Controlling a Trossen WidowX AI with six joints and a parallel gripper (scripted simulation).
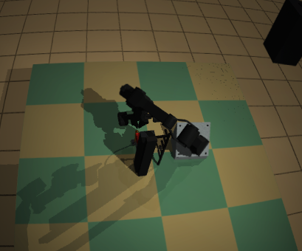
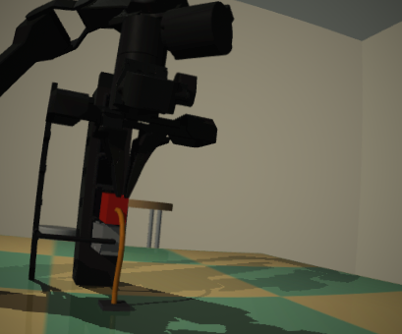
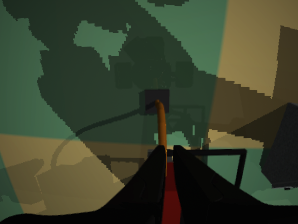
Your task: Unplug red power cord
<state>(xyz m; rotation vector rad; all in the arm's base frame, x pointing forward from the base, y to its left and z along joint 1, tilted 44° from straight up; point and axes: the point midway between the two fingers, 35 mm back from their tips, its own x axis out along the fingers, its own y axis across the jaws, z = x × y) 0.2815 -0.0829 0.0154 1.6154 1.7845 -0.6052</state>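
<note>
Spreading beneath the jointed black arm (image 1: 148, 104) (image 2: 143, 44), the table (image 1: 54, 83) (image 2: 332, 311) (image 3: 20, 110) is checkered green and tan. Nearly closed, the tapered end effector (image 1: 139, 126) (image 2: 124, 195) (image 3: 168, 152) grips nothing, its tips at the top of the boxy red plug (image 1: 137, 136) (image 2: 110, 208) (image 3: 171, 200), above a grey block (image 2: 107, 239). A smooth orange cord (image 2: 120, 255) (image 3: 161, 122) curves down from it.

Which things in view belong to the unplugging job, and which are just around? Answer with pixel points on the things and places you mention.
Job:
- red plug (image 1: 137, 136) (image 2: 110, 208) (image 3: 171, 200)
- orange cord (image 2: 121, 250) (image 3: 161, 122)
- gripper (image 1: 138, 128) (image 2: 124, 195) (image 3: 168, 152)
- grey block (image 2: 107, 241) under the plug, probably the strip

Just around:
- round table (image 2: 150, 205) in the background
- large black box (image 1: 288, 35) at top view's upper right
</note>
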